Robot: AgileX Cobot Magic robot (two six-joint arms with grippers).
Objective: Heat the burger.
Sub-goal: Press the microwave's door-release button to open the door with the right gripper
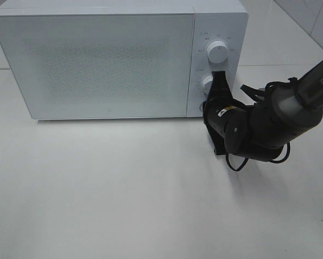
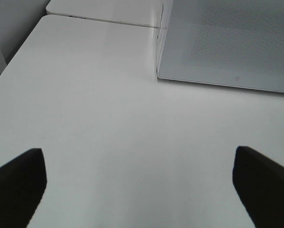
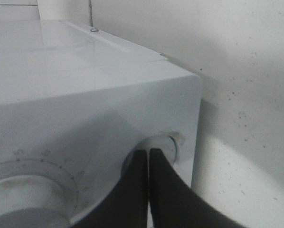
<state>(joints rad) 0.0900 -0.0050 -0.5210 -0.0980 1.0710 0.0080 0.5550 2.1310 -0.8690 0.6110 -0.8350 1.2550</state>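
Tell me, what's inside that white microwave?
Nothing inside shows: the microwave door is closed and its panel hides the interior. No burger is visible anywhere; whether it sits inside cannot be told. Outside, the shut right gripper is at the button below the lower dial.

The burger is out of sight in every view. The white microwave [image 1: 96, 59] stands toward the back edge of the white table [image 1: 123, 194], its frosted door [image 1: 105, 65] shut flush. The speckled panel lets nothing through, so the burger's look, pose and place can't be told.
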